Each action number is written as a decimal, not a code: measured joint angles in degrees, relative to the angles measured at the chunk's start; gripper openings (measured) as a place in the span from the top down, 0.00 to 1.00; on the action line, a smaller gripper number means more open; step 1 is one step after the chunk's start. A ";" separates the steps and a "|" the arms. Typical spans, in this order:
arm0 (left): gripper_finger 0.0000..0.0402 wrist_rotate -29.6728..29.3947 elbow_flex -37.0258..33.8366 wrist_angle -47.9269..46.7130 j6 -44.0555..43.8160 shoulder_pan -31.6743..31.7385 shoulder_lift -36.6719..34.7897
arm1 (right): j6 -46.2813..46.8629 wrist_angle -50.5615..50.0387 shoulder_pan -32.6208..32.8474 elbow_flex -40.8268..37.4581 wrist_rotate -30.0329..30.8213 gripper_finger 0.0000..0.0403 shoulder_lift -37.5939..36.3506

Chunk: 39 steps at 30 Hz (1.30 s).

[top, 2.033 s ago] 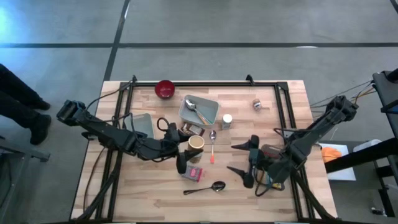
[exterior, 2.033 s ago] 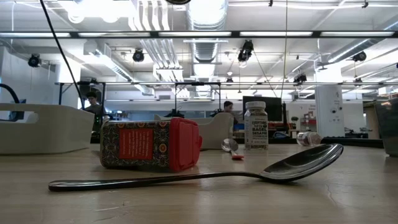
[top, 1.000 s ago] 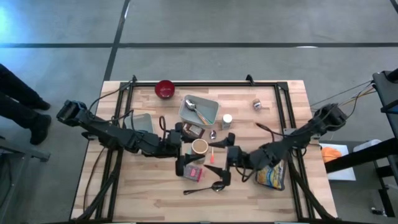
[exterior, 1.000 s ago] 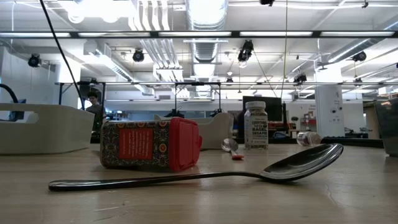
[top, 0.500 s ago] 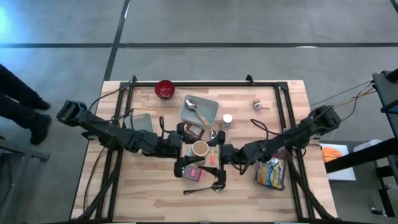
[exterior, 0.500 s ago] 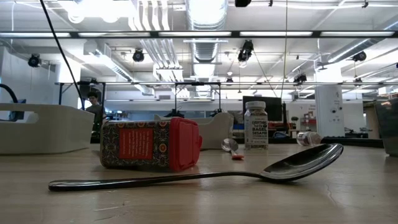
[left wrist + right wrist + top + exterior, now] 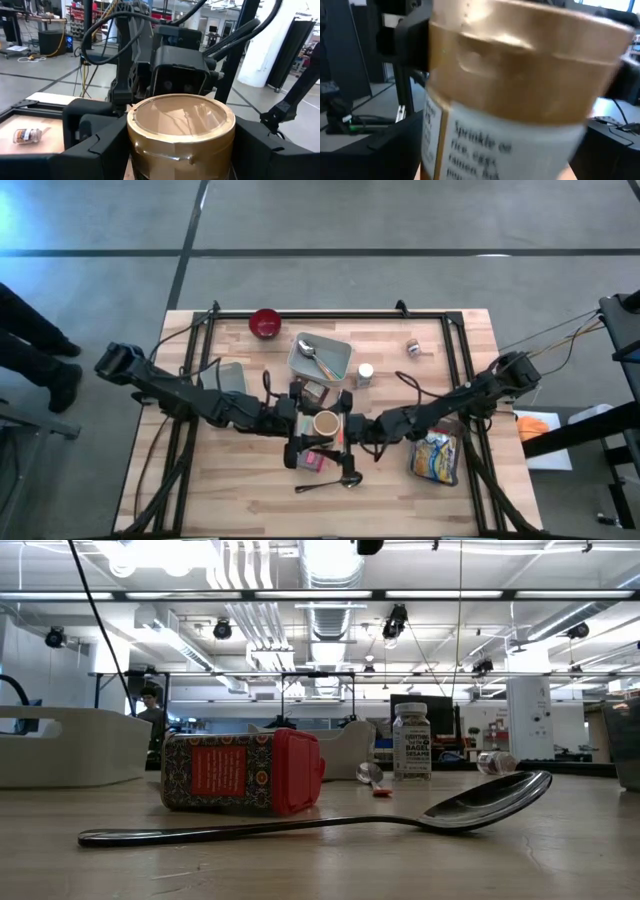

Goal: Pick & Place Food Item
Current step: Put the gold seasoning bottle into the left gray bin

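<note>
Wooden worktop [image 7: 200, 490] carries clutter. Left gripper [image 7: 318, 422] clamps the jar [image 7: 325, 422]. Right gripper [image 7: 345, 425] spreads around it, fingertips partly hidden.

A glossy gold metallic lid [image 7: 181, 120] is seen on the jar [image 7: 515, 135], with a smooth printed paper label below it. Matt black plastic fingers [image 7: 95, 145] flank the jar. Beside it, the counter [image 7: 250, 490] is pale grained wood, carrying a polished metal spoon [image 7: 330, 818].

red bowl [image 7: 265, 323], grey bin [image 7: 320, 358] w/ spoon, snack bag [image 7: 437, 457], big spoon [image 7: 310, 824]
</note>
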 joint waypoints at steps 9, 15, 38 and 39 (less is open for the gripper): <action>0.34 0.15 0.22 0.54 1.03 0.13 -0.06 | 2.49 -0.35 0.07 -0.04 -0.06 0.32 0.04; 0.33 0.22 0.28 0.52 0.22 0.17 -0.06 | 3.66 -1.35 0.07 -0.07 -0.17 0.32 -0.25; 0.10 0.67 14.40 -42.75 -18.83 0.30 0.72 | 4.75 -34.35 -1.02 5.13 -0.05 0.33 -1.97; 0.10 0.69 14.40 -44.39 -18.32 0.27 0.89 | 4.77 -34.92 -1.02 5.64 0.02 0.33 -1.97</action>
